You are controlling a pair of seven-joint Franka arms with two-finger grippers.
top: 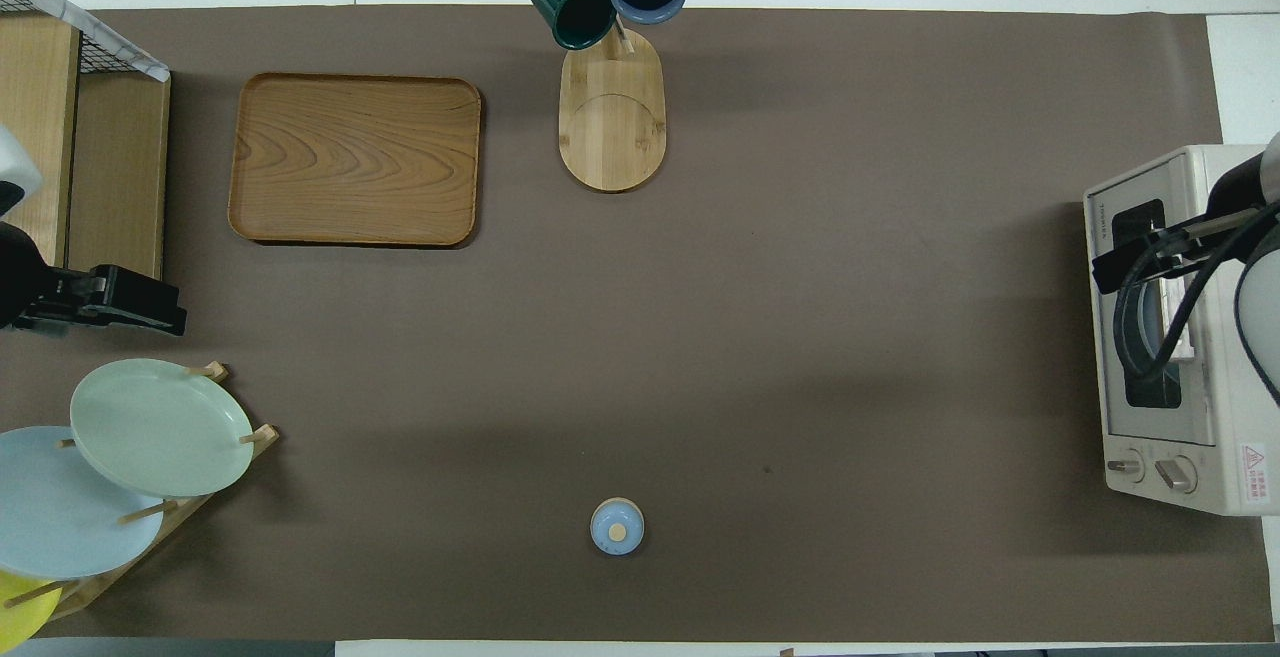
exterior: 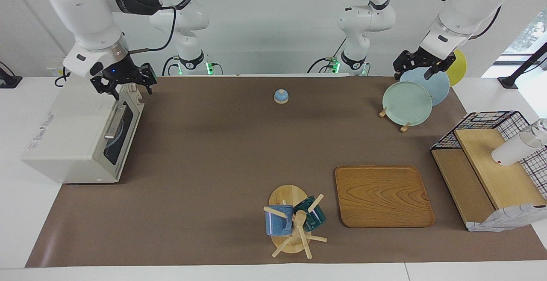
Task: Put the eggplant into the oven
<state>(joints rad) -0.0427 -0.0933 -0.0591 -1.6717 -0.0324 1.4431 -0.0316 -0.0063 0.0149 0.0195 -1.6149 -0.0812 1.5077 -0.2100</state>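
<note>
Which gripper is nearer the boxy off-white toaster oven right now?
Right. The right gripper hangs open over the oven; the left gripper waits over the plate rack at the left arm's end.

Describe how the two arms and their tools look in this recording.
Both arms are glossy white with rounded joint housings and dark grey bands; black cables loop along them. Green lights glow at the bases. The right tool and left tool are black, angular and two-fingered; the right wrist carries a metal ring and a small blue light.

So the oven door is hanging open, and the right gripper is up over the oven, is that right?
Not quite: the oven door is closed, its handle flat against the front, as the facing view shows. The right gripper is indeed up over the oven, open and empty.
</note>
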